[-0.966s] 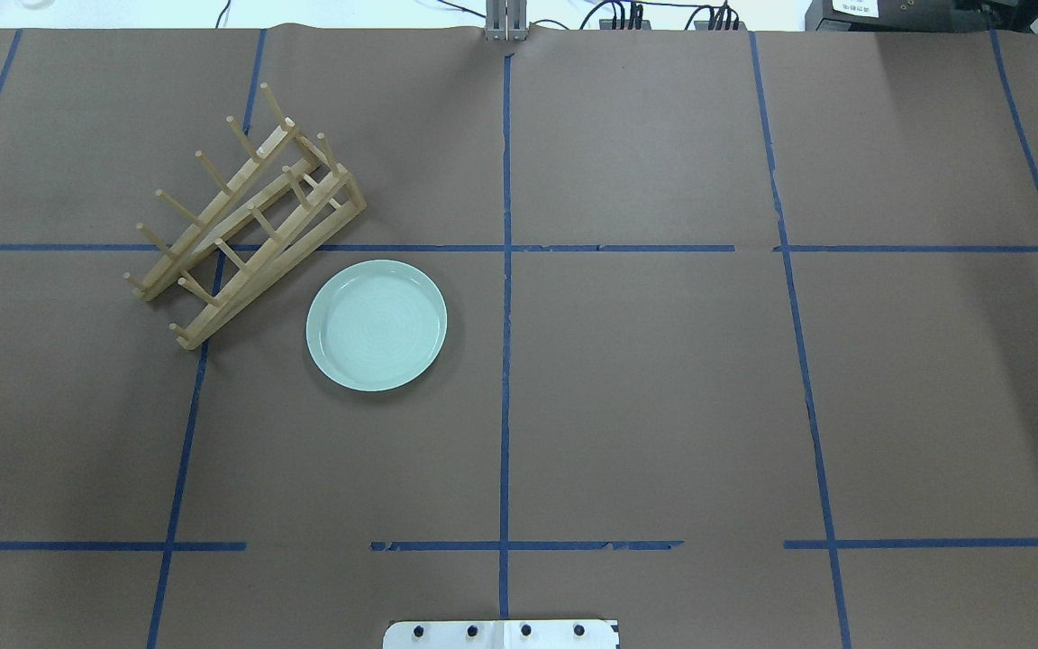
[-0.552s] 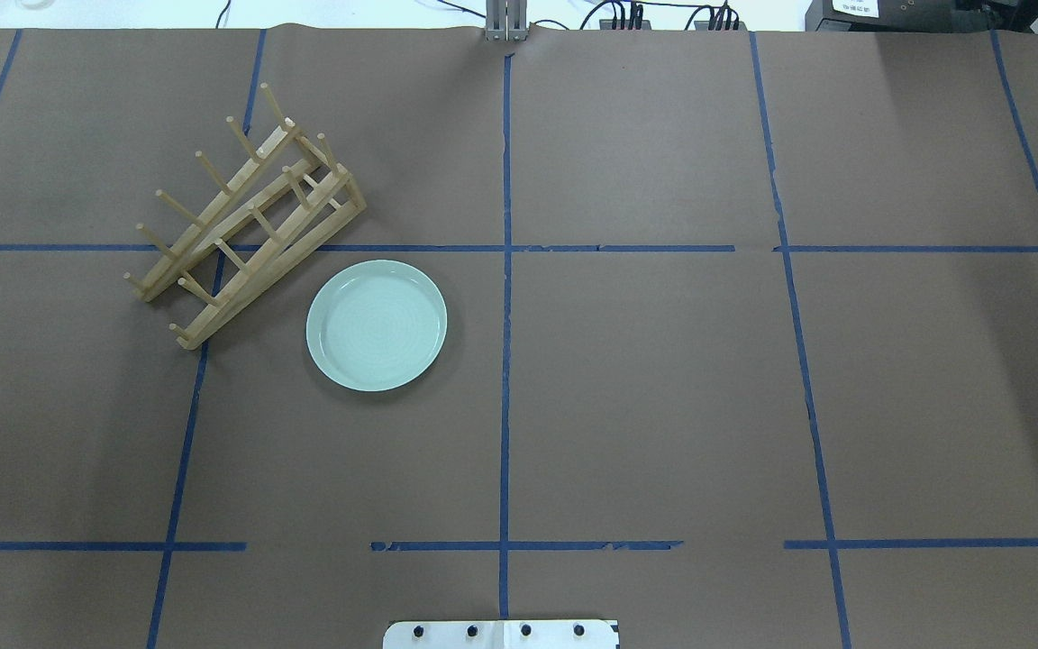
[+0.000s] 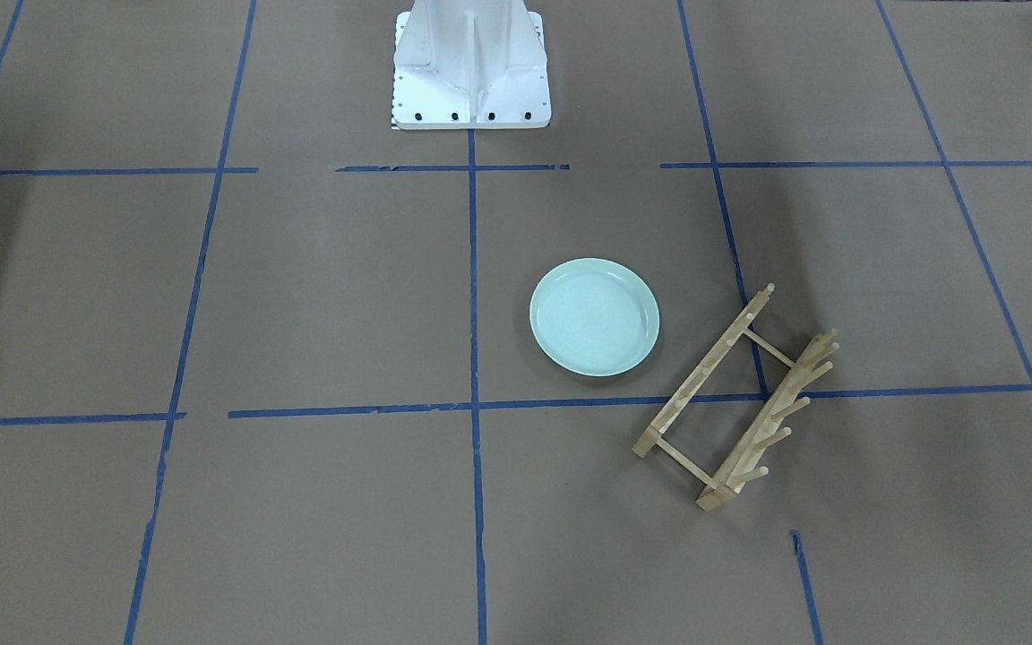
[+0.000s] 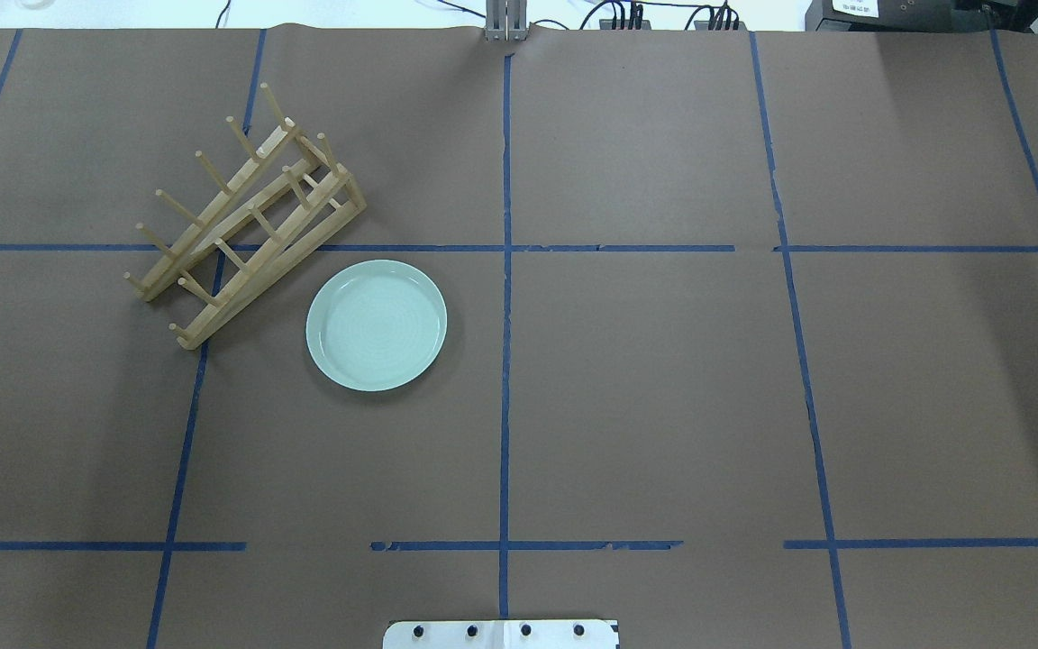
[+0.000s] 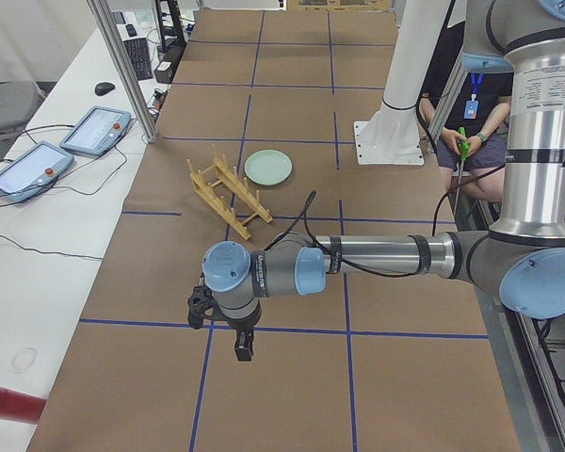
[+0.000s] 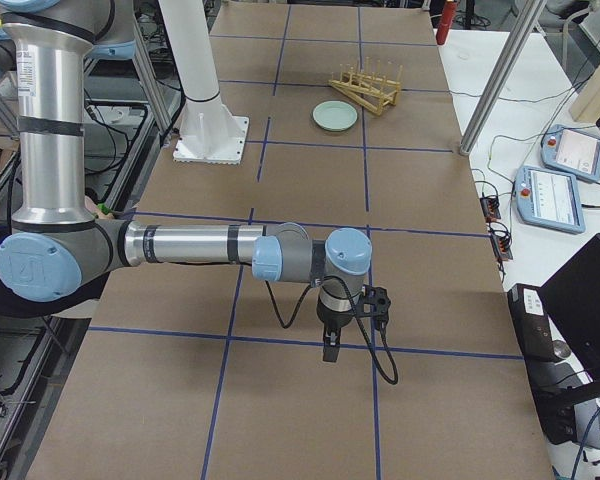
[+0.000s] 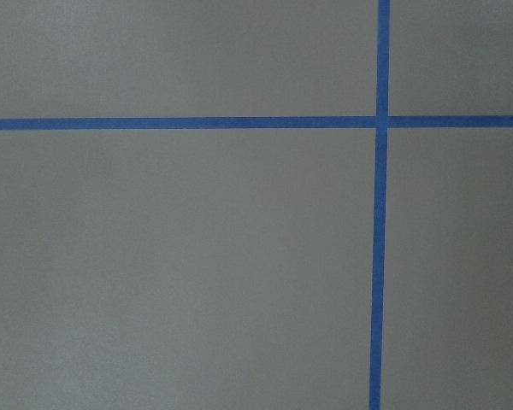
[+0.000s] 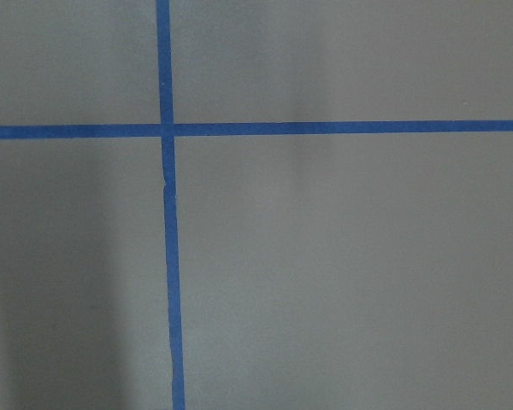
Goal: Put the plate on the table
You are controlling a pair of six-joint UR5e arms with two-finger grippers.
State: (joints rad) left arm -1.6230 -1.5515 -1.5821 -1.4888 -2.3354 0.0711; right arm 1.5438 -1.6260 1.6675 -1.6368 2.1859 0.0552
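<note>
The pale mint-green plate (image 4: 377, 324) lies flat and upright on the brown table (image 4: 663, 406), just right of the wooden peg rack. It also shows in the front view (image 3: 595, 316) and both side views (image 5: 268, 168) (image 6: 335, 115). No gripper touches it. My left gripper (image 5: 243, 345) shows only in the left side view, hanging above the table far from the plate; I cannot tell whether it is open or shut. My right gripper (image 6: 329, 347) shows only in the right side view, also far from the plate; I cannot tell its state.
The light wooden peg rack (image 4: 244, 216) stands slanted beside the plate, holding nothing. The white robot base (image 3: 471, 67) sits at the table's near edge. Both wrist views show only brown paper (image 7: 197, 256) (image 8: 342, 273) and blue tape. Tablets (image 5: 94, 130) lie off the table.
</note>
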